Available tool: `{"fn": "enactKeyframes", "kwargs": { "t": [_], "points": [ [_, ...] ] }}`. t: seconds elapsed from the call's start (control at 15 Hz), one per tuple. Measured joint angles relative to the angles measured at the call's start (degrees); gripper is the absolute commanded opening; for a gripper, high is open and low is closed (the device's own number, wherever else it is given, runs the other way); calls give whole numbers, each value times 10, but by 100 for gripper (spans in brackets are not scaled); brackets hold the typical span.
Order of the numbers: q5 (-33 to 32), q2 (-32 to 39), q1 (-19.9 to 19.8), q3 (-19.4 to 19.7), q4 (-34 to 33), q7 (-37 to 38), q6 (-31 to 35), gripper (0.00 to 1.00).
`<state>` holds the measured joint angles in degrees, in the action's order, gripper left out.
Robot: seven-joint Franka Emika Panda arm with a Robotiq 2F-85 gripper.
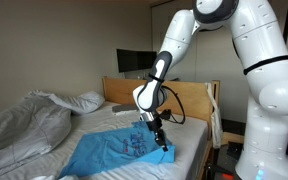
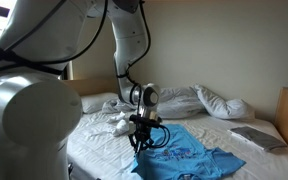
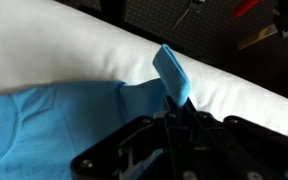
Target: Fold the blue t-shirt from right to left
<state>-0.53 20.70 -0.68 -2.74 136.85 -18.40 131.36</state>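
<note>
Your claw (image 3: 179, 104) is clamped shut on a raised edge of the blue t-shirt (image 1: 114, 153), which stretches lengthwise across the bed (image 2: 94, 140) from the claw toward the grey duvet (image 1: 24, 125).

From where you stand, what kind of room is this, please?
Most likely a bedroom. There is a bed with a white sheet and a wooden headboard. A rumpled grey duvet and a white pillow lie on it, along with the blue t-shirt.

Both exteriors on bed (image 1: 189, 135) (image 2: 94, 145); wrist close
</note>
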Motion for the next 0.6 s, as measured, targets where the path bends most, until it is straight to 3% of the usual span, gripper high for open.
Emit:
{"fn": "enactKeyframes", "kwargs": {
  "t": [0.6],
  "points": [
    [41,-7,-84,16,-107,-112,-147,11]
  ]
}}
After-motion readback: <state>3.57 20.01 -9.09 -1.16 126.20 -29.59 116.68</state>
